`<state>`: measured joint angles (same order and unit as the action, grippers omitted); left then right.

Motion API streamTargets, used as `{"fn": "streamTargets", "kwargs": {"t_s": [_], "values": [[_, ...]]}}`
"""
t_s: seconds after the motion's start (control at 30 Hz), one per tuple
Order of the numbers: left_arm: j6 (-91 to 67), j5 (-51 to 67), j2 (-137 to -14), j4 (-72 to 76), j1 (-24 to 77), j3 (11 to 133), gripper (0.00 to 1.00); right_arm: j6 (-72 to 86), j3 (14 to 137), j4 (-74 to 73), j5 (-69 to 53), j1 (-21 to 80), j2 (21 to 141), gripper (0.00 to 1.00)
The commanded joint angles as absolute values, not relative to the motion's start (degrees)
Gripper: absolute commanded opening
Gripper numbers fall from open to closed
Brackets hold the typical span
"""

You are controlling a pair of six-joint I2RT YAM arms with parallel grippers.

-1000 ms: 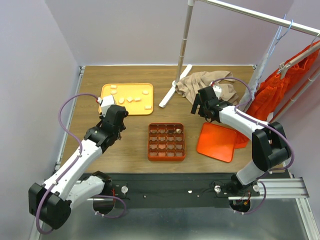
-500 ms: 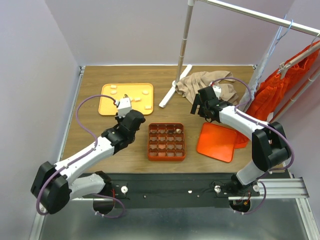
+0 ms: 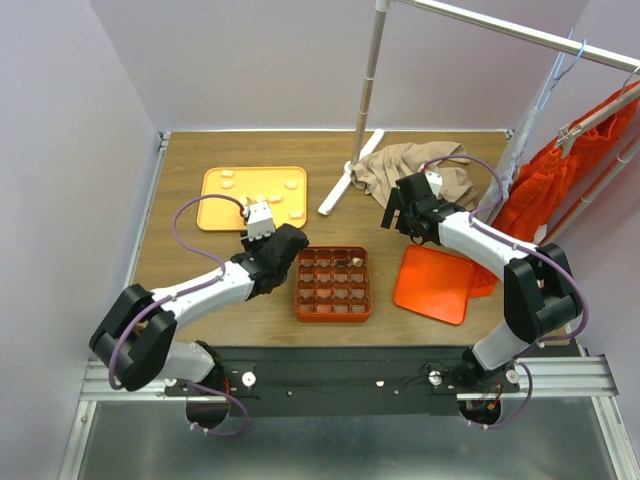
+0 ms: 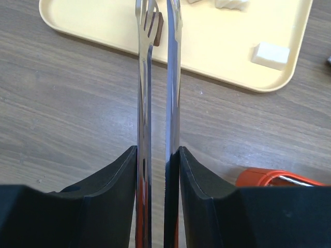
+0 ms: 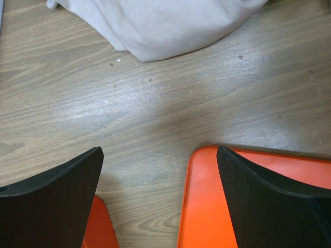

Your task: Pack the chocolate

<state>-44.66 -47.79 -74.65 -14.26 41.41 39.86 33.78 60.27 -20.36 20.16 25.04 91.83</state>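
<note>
Several cream-white chocolate pieces [image 3: 292, 183] lie on the pale orange tray [image 3: 215, 212] at the back left. My left gripper [image 3: 288, 246] [image 4: 158, 152] is shut on a pair of metal tongs [image 4: 144, 93]. A small brown chocolate [image 4: 159, 29] sits by the open tong tips, at the tray's near rim [image 4: 103, 20]. The orange gridded box [image 3: 333, 283] [image 4: 269, 177] stands just right of that gripper, with two pieces [image 3: 354, 261] in the back cells. My right gripper [image 3: 395, 215] [image 5: 159, 152] hangs open over bare wood with nothing between its fingers.
A flat orange lid [image 3: 435, 285] [image 5: 207, 206] lies right of the box, under my right gripper's edge. Behind it a beige cloth [image 3: 410, 170] [image 5: 155, 26] is bunched up. A white rack pole and foot [image 3: 350, 175] stand at the back, and orange clothes [image 3: 560, 190] hang at the right.
My left arm has swung right and down, from the tray's near edge to the left side of the gridded box, with the tongs in its grip. The right arm has not moved.
</note>
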Motion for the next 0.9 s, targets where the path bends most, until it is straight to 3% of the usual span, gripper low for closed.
{"fn": "streamTargets", "kwargs": {"t_s": [0.0, 0.03, 0.33, 0.6, 0.87], "values": [[-51.31, -52.73, -79.09, -16.32, 41.31, 43.67, 0.46, 33.31, 59.68, -19.6, 19.42, 24.79, 91.67, 1.0], [-55.33, -52.47, -81.1, -17.65, 40.96, 45.33, 0.5, 33.4, 59.68, -19.6, 19.25, 24.87, 91.76, 1.0], [-60.21, -51.77, -91.57, -17.05, 40.78, 46.23, 0.5, 33.14, 59.5, -19.51, 19.07, 24.87, 91.05, 1.0], [-61.61, -50.54, -92.02, -16.44, 41.13, 46.41, 0.54, 33.05, 59.41, -19.6, 18.9, 24.87, 90.97, 1.0], [-60.21, -49.22, -88.33, -13.54, 41.13, 43.68, 0.73, 32.96, 59.24, -19.6, 18.63, 24.79, 90.79, 1.0]]}}
